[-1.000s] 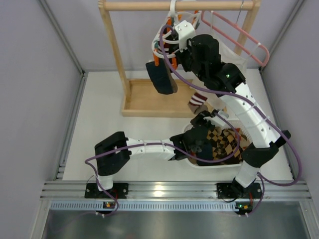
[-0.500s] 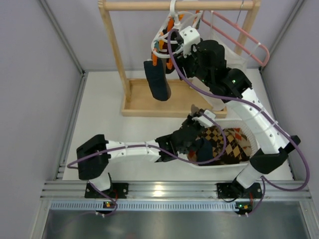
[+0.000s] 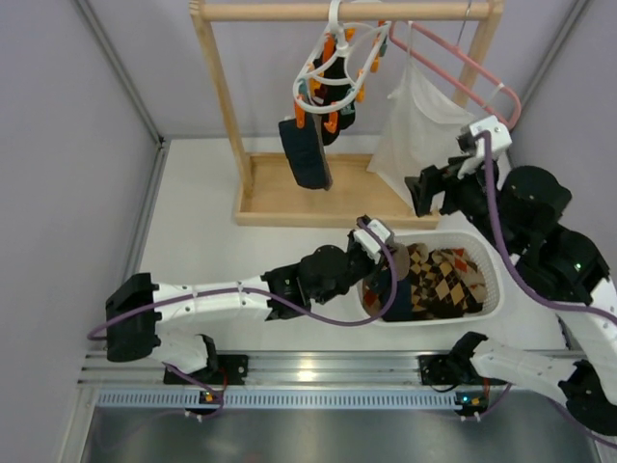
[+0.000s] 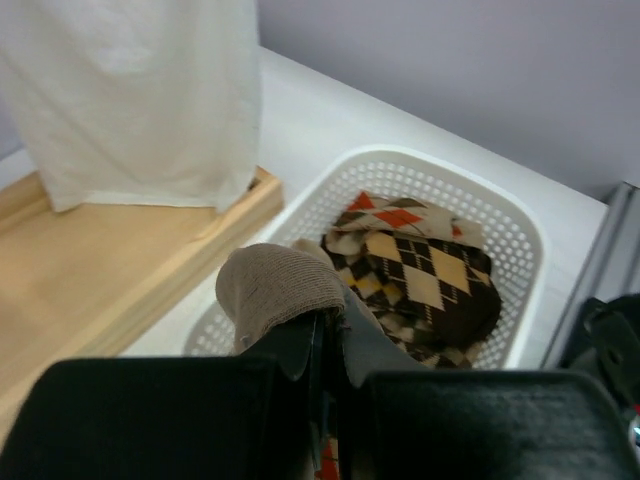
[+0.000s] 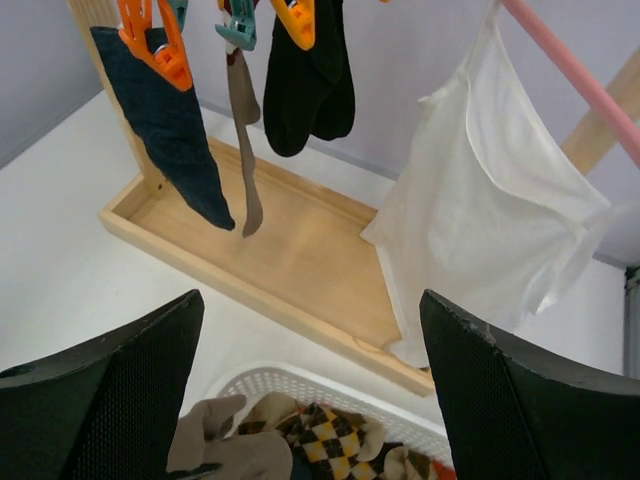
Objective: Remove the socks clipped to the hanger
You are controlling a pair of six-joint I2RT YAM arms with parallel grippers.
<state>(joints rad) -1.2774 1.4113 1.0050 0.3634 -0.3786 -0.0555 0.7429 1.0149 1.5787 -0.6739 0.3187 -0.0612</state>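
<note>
One sock (image 4: pixel 270 285) in L end effector (image 4: pixel 326 340)

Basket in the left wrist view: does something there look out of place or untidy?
Only one thing: a tan sock is bunched up above the white basket at its near side, pinched in the shut left claw, not lying flat with the argyle socks inside. I see nothing spilled or damaged.

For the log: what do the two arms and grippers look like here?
Both arms are white links joined by bulky black joint housings, the left arm and right arm alike. A purple cable loops along each. Each wrist carries a white camera block. The left gripper and right gripper have black fingers, the right's finely textured.
</note>
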